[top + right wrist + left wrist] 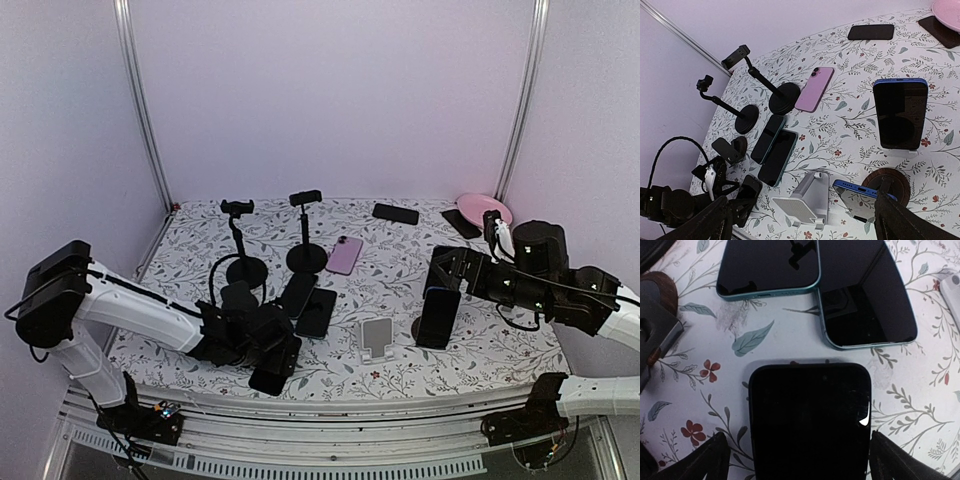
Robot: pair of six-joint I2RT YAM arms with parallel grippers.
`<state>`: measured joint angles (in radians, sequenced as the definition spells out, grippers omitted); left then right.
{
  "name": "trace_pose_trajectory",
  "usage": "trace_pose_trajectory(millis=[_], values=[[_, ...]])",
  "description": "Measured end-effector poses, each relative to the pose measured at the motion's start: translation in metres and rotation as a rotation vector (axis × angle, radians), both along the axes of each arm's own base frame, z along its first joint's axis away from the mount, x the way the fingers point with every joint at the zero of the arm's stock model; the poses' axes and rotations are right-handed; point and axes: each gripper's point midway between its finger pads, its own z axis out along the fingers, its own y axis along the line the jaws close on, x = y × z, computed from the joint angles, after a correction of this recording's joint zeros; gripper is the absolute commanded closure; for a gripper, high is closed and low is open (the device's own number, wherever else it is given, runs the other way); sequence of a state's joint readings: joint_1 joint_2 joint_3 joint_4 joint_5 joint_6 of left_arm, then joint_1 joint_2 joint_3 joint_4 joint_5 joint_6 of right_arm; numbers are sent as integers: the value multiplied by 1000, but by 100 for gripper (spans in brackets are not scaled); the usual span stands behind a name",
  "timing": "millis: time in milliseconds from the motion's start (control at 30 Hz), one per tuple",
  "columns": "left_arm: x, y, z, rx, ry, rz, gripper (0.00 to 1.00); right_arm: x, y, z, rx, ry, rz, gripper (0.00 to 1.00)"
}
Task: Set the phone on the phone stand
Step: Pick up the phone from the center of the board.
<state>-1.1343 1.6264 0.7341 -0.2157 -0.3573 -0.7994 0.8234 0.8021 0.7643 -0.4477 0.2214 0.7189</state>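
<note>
A black phone (810,425) lies screen up near the table's front edge (272,378). My left gripper (800,440) is open and low over it, one finger (705,462) on each side; it shows in the top view too (268,362). An empty white phone stand (375,337) stands mid-front, seen from behind in the right wrist view (807,200). My right gripper (804,205) is open, empty and raised (447,282). A blue phone (860,192) leans on a round wooden stand (890,181) by its right finger (912,220). Another blue phone (900,112) rests on a white stand.
Two dark teal-edged phones (767,265) (865,300) lie side by side just beyond the black phone. A pink phone (344,255), two black clamp stands (240,240) (306,230), a black phone (395,213) and a pink plate (485,208) sit farther back.
</note>
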Motion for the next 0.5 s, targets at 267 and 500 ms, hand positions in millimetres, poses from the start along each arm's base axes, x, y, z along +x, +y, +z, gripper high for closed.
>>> trace_pose_trajectory(millis=[267, 500], values=[[2, -11, -4, 57, -34, 10, 19, -1, 1, 0, 8, 5, 4, 1], [4, -15, -4, 50, -57, 24, 59, -2, 6, -4, 6, 23, 26, 1]])
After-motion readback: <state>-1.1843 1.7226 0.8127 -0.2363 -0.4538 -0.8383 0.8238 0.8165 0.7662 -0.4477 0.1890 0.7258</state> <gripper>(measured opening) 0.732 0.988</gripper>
